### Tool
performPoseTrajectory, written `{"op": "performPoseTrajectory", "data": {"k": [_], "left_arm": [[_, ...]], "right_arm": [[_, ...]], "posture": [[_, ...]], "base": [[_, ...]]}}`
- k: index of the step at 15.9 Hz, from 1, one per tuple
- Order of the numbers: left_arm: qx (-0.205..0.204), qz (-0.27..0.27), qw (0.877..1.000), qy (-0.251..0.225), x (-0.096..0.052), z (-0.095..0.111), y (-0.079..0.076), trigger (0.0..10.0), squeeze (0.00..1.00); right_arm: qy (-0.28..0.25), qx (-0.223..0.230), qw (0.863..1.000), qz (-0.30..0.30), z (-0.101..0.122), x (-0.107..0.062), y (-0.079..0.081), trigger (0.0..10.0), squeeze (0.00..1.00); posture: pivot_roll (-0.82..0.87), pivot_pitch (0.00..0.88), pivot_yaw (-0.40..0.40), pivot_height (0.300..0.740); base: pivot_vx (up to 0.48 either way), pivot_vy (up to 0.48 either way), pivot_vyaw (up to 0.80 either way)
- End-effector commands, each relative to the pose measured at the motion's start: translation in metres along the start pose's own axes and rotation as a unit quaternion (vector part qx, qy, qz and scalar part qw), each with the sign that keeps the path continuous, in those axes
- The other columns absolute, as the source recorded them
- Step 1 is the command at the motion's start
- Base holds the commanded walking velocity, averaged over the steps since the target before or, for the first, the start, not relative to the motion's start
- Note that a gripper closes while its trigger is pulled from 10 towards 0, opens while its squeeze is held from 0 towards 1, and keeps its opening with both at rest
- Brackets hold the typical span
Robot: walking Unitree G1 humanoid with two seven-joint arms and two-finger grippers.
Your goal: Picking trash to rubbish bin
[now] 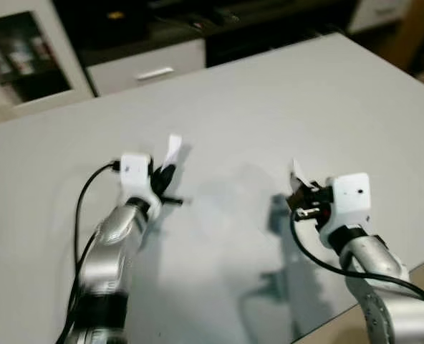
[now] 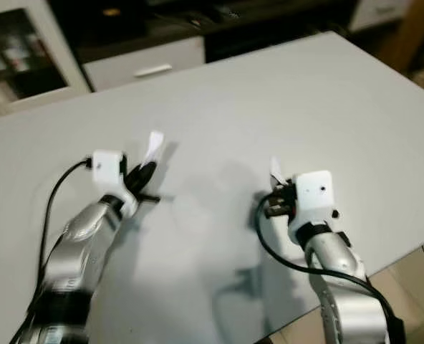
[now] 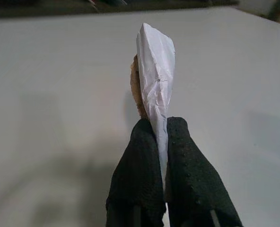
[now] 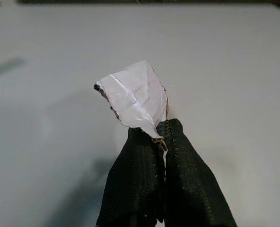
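Over the grey table [image 1: 283, 100] my left gripper [image 1: 165, 172] is shut on a white scrap of paper [image 1: 172, 149] with a brown back. The scrap [image 3: 155, 80] sticks up from between the black fingertips [image 3: 144, 142]. My right gripper [image 1: 298, 192] is shut on a second, smaller white scrap [image 1: 296, 172], torn at its edge [image 4: 135, 97] and pinched between the fingers [image 4: 178, 142]. Both grippers hang a little above the tabletop, left one at mid-left, right one near the front right.
A white cabinet with a drawer [image 1: 151, 68] and a glass-fronted shelf [image 1: 18, 57] stand behind the table's far edge. The table's front right corner [image 1: 412, 265] lies close to my right arm, with floor beyond it.
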State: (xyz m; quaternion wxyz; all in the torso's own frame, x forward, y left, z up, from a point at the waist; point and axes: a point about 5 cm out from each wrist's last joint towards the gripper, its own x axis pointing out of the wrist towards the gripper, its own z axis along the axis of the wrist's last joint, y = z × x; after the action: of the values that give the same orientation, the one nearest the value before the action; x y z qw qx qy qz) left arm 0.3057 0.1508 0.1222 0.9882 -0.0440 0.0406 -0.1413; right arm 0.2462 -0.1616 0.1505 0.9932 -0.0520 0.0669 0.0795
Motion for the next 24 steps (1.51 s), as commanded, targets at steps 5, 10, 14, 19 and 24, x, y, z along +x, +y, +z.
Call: {"op": "performPoseTrajectory", "data": {"k": [5, 10, 14, 19, 24], "left_arm": [[0.071, 0.023, 0.997, 0.018, -0.029, 0.003, -0.010, 10.0, 0.00], [0.085, 0.028, 0.996, 0.030, -0.042, 0.003, -0.016, 10.0, 0.00], [0.086, 0.026, 0.995, 0.042, -0.045, 0.002, -0.019, 10.0, 0.00], [0.089, 0.018, 0.995, 0.047, -0.043, 0.002, -0.022, 10.0, 0.00], [0.095, 0.009, 0.994, 0.049, -0.041, 0.003, -0.023, 10.0, 0.00]], "right_arm": [[-0.007, -0.006, 1.000, 0.000, -0.005, 0.008, 0.005, 10.0, 0.00], [0.000, -0.001, 1.000, 0.005, -0.010, 0.009, 0.007, 10.0, 0.00], [0.004, 0.001, 1.000, 0.005, -0.012, 0.008, 0.008, 10.0, 0.00], [0.007, 0.003, 1.000, -0.005, -0.015, 0.006, 0.005, 10.0, 0.00], [0.010, 0.007, 1.000, -0.015, -0.017, 0.003, 0.003, 10.0, 0.00]], "posture": [[-0.05, 0.000, -0.010, 0.740], [-0.04, 0.001, -0.038, 0.740], [-0.04, 0.005, -0.033, 0.740], [-0.05, 0.000, -0.024, 0.740], [-0.05, 0.000, -0.013, 0.740]], "base": [[0.000, 0.000, 0.00], [0.000, 0.000, 0.00], [-0.140, 0.000, 0.00], [-0.327, 0.000, 0.00], [-0.335, 0.000, 0.00]]}}
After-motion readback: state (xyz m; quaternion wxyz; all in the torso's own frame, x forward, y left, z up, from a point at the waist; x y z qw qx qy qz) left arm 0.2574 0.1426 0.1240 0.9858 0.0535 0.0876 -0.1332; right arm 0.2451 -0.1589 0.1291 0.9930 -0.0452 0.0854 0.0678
